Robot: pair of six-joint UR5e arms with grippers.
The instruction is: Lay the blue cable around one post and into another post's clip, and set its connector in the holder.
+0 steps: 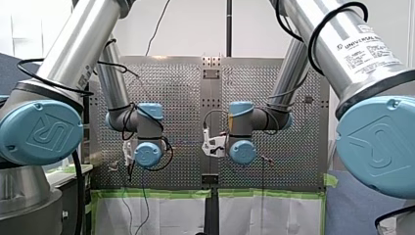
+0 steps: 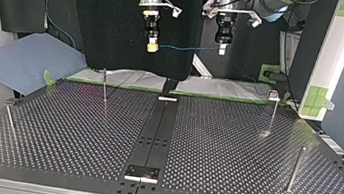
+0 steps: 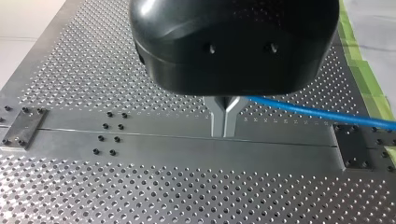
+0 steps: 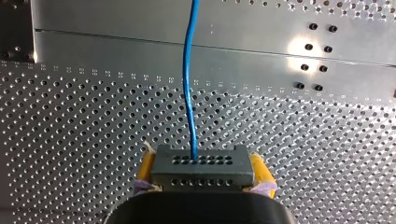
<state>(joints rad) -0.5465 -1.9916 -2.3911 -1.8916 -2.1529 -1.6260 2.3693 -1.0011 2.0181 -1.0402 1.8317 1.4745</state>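
Right gripper clamps connector | blue cable runs ahead, its 12 o'clock | left gripper pressed together, apparently pinching blue cable, trailing toward 3 o'clock

white wall; black backdrop; green tape; blue sheet

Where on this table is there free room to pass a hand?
Top view: the table is bare either side of the centre strip, out to the far post and edge post at left, the clip post and thick post at right. Crowded only overhead, where my right claw and my left claw hold the cable.
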